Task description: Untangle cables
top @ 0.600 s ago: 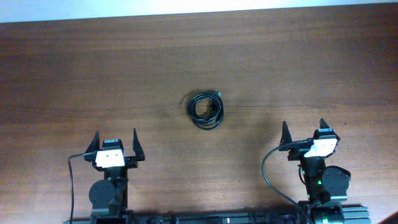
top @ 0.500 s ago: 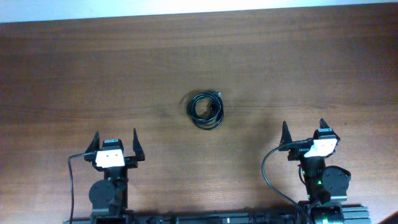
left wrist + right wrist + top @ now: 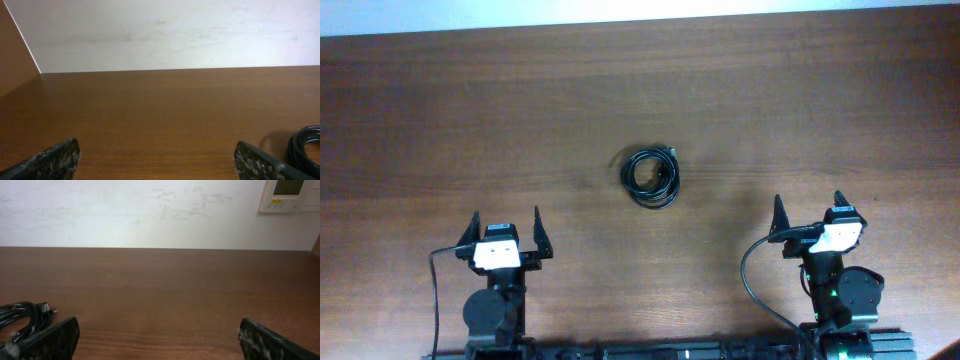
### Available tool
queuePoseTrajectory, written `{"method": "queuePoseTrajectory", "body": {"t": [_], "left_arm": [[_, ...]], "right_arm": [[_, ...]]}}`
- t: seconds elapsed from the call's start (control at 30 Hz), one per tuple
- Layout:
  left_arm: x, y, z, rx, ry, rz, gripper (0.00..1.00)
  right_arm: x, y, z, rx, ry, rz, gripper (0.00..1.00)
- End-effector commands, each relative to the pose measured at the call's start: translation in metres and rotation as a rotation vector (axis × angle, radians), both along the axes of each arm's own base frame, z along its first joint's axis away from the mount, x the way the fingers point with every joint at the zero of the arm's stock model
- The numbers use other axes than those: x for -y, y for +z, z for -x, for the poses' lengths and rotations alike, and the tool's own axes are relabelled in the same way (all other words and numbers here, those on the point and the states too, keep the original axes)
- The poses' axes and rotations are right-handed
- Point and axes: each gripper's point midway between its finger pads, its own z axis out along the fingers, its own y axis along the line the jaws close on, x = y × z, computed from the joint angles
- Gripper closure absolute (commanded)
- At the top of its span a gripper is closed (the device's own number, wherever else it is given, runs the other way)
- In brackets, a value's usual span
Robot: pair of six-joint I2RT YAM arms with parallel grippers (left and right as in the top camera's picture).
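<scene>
The brown wooden table fills nearly the whole overhead view, with a thin white strip along its far edge. The wrist cameras show that strip to be a pale, scuffed wall rising behind the table. Both arms sit at the near edge, well apart. The left gripper has its jaws spread wide with nothing between them, and the right gripper is the same. The cables lie as one small black coil mid-table, between the arms and farther out, touched by neither. The left wrist view catches only the coil's edge at lower right. Only the right wrist view shows a cream wall panel and a small plug end poking from the coil.
</scene>
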Motion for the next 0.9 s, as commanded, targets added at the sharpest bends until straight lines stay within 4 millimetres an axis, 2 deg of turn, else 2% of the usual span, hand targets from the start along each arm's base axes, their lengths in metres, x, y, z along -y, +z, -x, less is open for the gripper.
{"method": "queuePoseTrajectory", "body": {"t": [0.0, 0.2, 0.27, 0.47, 0.5, 0.53, 0.57, 0.6, 0.63, 0.67, 0.73, 0.77, 0.8, 0.87], "left_arm": [[0.001, -0.001, 0.000, 0.001, -0.009, -0.019, 0.01], [0.001, -0.001, 0.000, 0.001, -0.009, -0.019, 0.01], [0.001, -0.001, 0.000, 0.000, -0.009, -0.019, 0.01], [0.001, -0.001, 0.000, 0.001, -0.009, -0.018, 0.01], [0.010, -0.001, 0.000, 0.002, -0.056, 0.022, 0.01], [0.034, 0.003, 0.000, 0.016, -0.194, 0.068, 0.01], [0.055, 0.008, 0.004, 0.035, -0.320, 0.072, 0.01], [0.074, 0.012, 0.010, 0.044, -0.438, 0.075, 0.01], [0.076, 0.013, 0.011, 0.051, -0.451, 0.074, 0.01], [0.077, 0.020, 0.011, 0.077, -0.454, 0.069, 0.01], [0.080, 0.052, 0.017, 0.167, -0.481, 0.049, 0.01], [0.080, 0.073, 0.021, 0.208, -0.482, 0.040, 0.01], [0.080, 0.101, 0.028, 0.249, -0.483, 0.026, 0.01], [0.080, 0.139, 0.035, 0.268, -0.478, -0.053, 0.01]], "right_arm": [[0.003, -0.003, 0.000, -0.003, -0.014, -0.009, 0.01], [0.003, -0.003, 0.000, -0.003, -0.014, -0.008, 0.01], [0.011, -0.003, 0.000, -0.004, -0.057, 0.036, 0.01], [0.008, -0.003, 0.000, -0.004, -0.045, 0.010, 0.01], [-0.010, 0.000, 0.000, 0.000, 0.050, -0.127, 0.01], [-0.037, 0.004, 0.004, -0.014, 0.202, -0.312, 0.01], [-0.051, 0.010, 0.008, -0.023, 0.278, -0.421, 0.01], [-0.063, 0.028, 0.013, -0.006, 0.358, -0.601, 0.01], [-0.064, 0.037, 0.014, 0.014, 0.376, -0.677, 0.01], [-0.066, 0.037, 0.015, 0.007, 0.386, -0.689, 0.01], [-0.081, 0.048, 0.024, 0.021, 0.500, -0.662, 0.01], [-0.084, 0.060, 0.028, 0.063, 0.536, -0.635, 0.02], [-0.086, 0.079, 0.033, 0.124, 0.561, -0.552, 0.02], [-0.086, 0.117, 0.044, 0.227, 0.567, -0.429, 0.02]]}}
